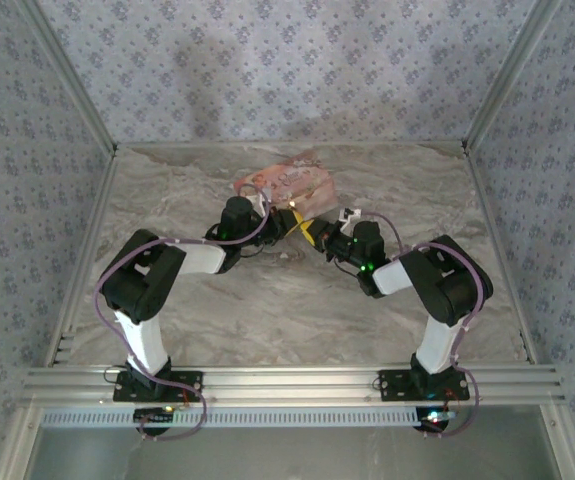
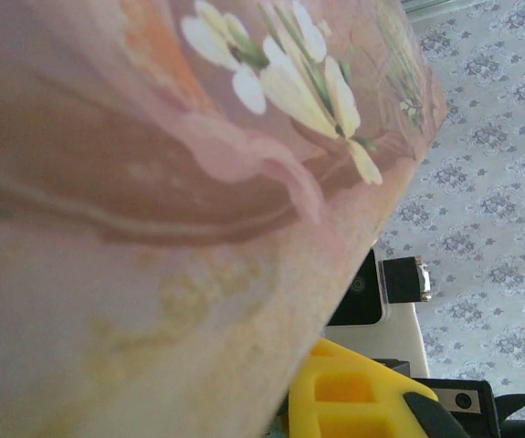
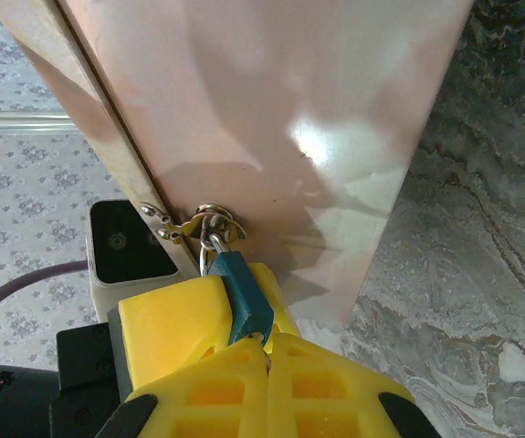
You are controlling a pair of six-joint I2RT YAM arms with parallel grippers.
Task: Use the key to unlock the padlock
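Your marble-look table (image 1: 267, 310) stands inside floral-papered walls (image 1: 267, 60). The left gripper (image 3: 230, 303) pinches the padlock (image 3: 244, 294); the right gripper (image 3: 267, 351) is pressed closed just beside it.

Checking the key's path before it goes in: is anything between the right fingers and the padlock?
Nothing visible. The right gripper is shut just under the padlock, which hangs from the hasp of the pink box. The left fingers flank its sides, not its underside. The key is too small to make out.

Your tabletop (image 1: 267, 310) is grey-veined marble. Floral blue-grey wallpaper (image 1: 267, 70) encloses it on three sides, with aluminium rails (image 1: 287, 380) along your near edge.
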